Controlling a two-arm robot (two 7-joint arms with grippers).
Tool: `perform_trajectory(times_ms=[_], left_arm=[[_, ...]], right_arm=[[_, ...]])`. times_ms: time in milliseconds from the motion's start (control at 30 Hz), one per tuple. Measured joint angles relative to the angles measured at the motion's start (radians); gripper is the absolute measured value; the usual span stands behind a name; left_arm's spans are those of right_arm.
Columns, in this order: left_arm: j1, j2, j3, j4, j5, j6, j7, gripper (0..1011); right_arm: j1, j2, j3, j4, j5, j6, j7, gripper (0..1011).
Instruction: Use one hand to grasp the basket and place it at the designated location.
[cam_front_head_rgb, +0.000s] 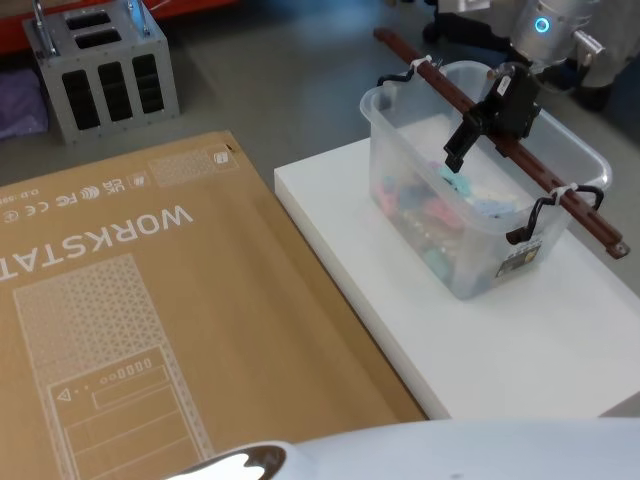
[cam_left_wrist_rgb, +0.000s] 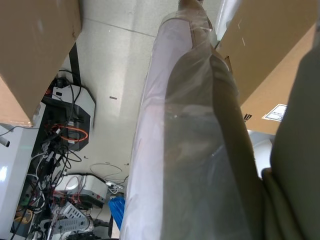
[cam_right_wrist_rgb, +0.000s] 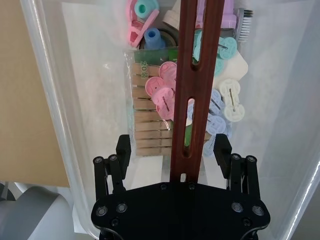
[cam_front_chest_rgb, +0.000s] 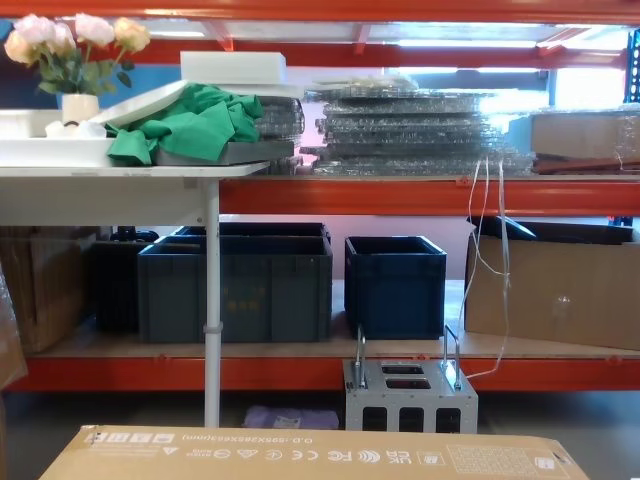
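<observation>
The basket, a translucent whitish tub holding pastel clips and wooden pegs, stands on a white platform at the right of the head view. Its reddish-brown bar handle runs lengthwise over the rim, fixed by white ties and black brackets. My right gripper hovers over the middle of that bar. In the right wrist view the right gripper is open, with one black finger on each side of the handle, not touching it. The basket wall shows alongside.
The white platform adjoins a large flat cardboard box on its left. A grey metal box with two handles stands on the floor beyond, below shelving with dark blue crates. Cardboard and plastic wrap show in the left wrist view.
</observation>
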Motion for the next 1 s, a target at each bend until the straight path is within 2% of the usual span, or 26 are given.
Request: perform_trajectory(times_ms=[400, 600, 867, 900, 1000], left_arm=[[0.0, 0.0, 0.0, 0.0, 0.0, 0.0, 0.0, 0], [0.0, 0.0, 0.0, 0.0, 0.0, 0.0, 0.0, 0], [0.0, 0.0, 0.0, 0.0, 0.0, 0.0, 0.0, 0], [0.0, 0.0, 0.0, 0.0, 0.0, 0.0, 0.0, 0], [0.0, 0.0, 0.0, 0.0, 0.0, 0.0, 0.0, 0]], right_arm=[[0.01, -0.022, -0.01, 0.04, -0.004, -0.005, -0.011, 1002], [0.006, -0.022, -0.011, 0.042, -0.003, -0.01, -0.022, 883], [-0.004, -0.008, -0.008, 0.03, 0.004, -0.005, -0.031, 651], [-0.004, -0.008, -0.007, 0.03, 0.005, -0.004, -0.031, 589], [-0.006, -0.004, -0.006, 0.027, 0.006, -0.003, -0.032, 497]])
